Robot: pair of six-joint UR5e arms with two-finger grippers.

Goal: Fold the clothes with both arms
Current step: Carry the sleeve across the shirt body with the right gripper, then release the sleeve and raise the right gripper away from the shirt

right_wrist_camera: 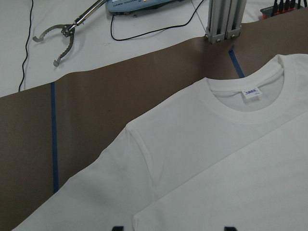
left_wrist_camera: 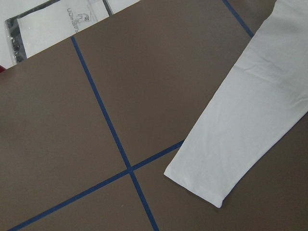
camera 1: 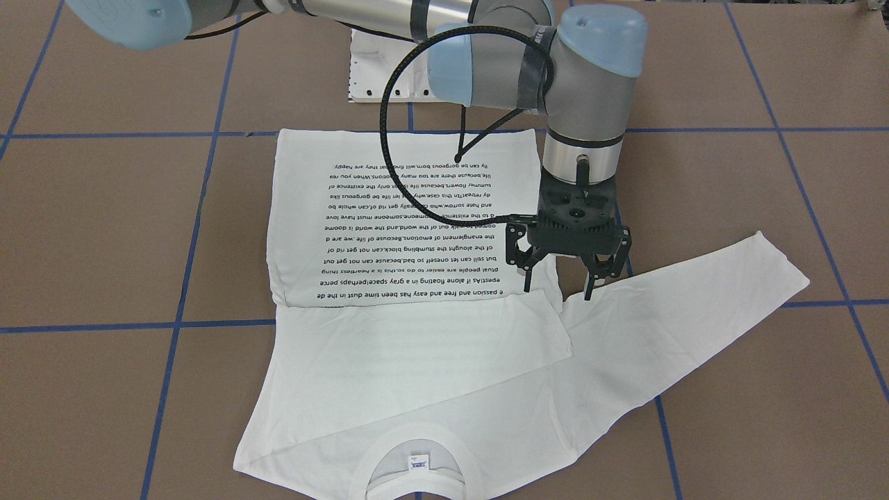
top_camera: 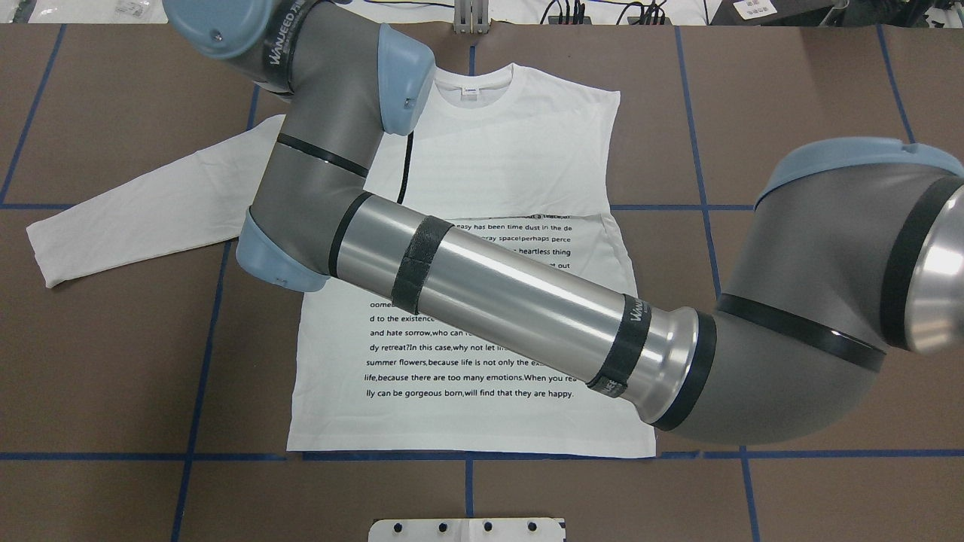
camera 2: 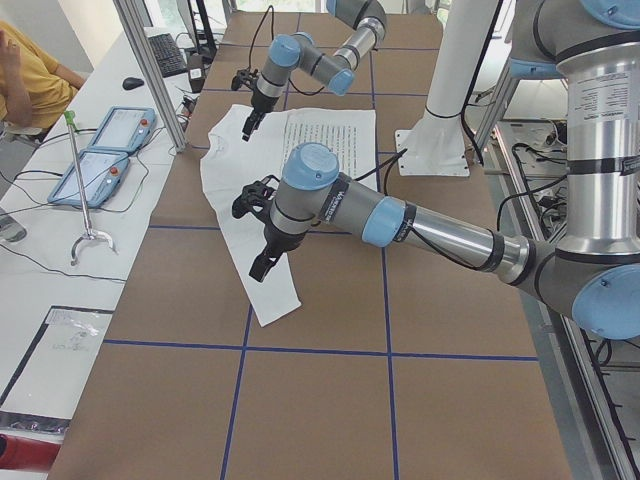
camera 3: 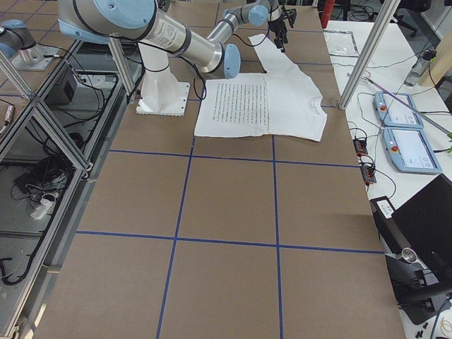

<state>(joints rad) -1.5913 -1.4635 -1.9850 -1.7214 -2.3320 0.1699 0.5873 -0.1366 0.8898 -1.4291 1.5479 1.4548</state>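
Observation:
The white long-sleeved T-shirt (camera 1: 430, 361) lies flat on the brown table. Its collar (camera 1: 415, 462) and neck label are on the side away from the robot, and the black text (top_camera: 452, 376) faces up. One sleeve (camera 1: 694, 305) stretches out to the robot's left, and its cuff (left_wrist_camera: 202, 183) shows in the left wrist view. My right arm reaches across the shirt. Its gripper (camera 1: 558, 292) is open and empty, just above where that sleeve meets the body. Its fingertips (right_wrist_camera: 230, 228) show at the bottom edge. My left gripper (camera 2: 258, 245) shows only in the exterior left view, above the sleeve. It is empty, but I cannot tell whether it is open or closed.
The right forearm (top_camera: 512, 301) spans the shirt and hides part of it from overhead. The white base plate (camera 1: 364, 66) sits behind the hem. Blue tape lines (left_wrist_camera: 110, 139) cross the table. An aluminium post (right_wrist_camera: 221, 21) and the operators' table with teach pendants (camera 2: 105, 150) lie beyond the collar.

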